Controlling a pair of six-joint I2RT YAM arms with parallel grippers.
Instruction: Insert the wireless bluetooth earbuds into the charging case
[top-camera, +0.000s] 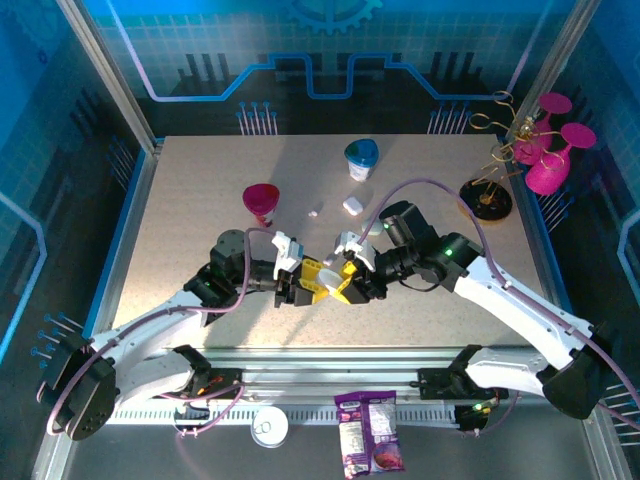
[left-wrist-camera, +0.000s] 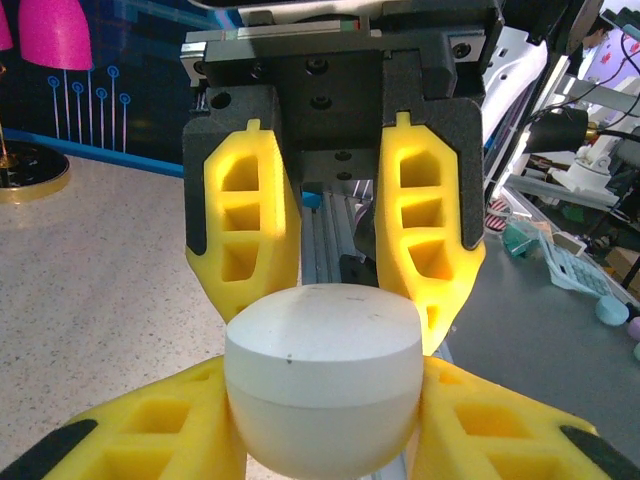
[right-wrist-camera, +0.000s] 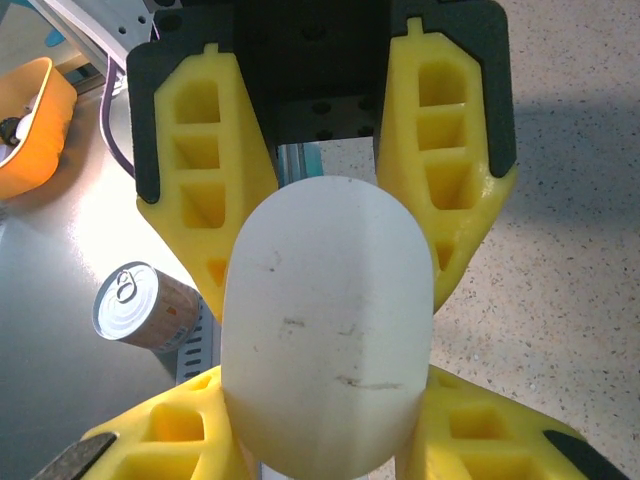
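Observation:
A white pebble-shaped charging case (top-camera: 331, 282) hangs above the table's near middle, between my two grippers. In the left wrist view the case (left-wrist-camera: 322, 370) sits lid closed, with a seam round it. My left gripper (left-wrist-camera: 322, 405) is closing on its lower half, and the right gripper's yellow fingers (left-wrist-camera: 245, 220) press it from beyond. In the right wrist view my right gripper (right-wrist-camera: 325, 405) is shut on the case (right-wrist-camera: 328, 310), with the left gripper's fingers (right-wrist-camera: 210, 190) opposite. One tiny white earbud (top-camera: 314, 211) lies on the table farther back.
A pink cup (top-camera: 262, 203) stands back left of the grippers. A small white rounded piece (top-camera: 352, 205) lies nearby, and a blue-green cup (top-camera: 361, 157) stands farther back. A wire stand with pink glasses (top-camera: 545, 150) is at the right edge. A can (top-camera: 270, 427) and a snack bag (top-camera: 368, 430) lie below the rail.

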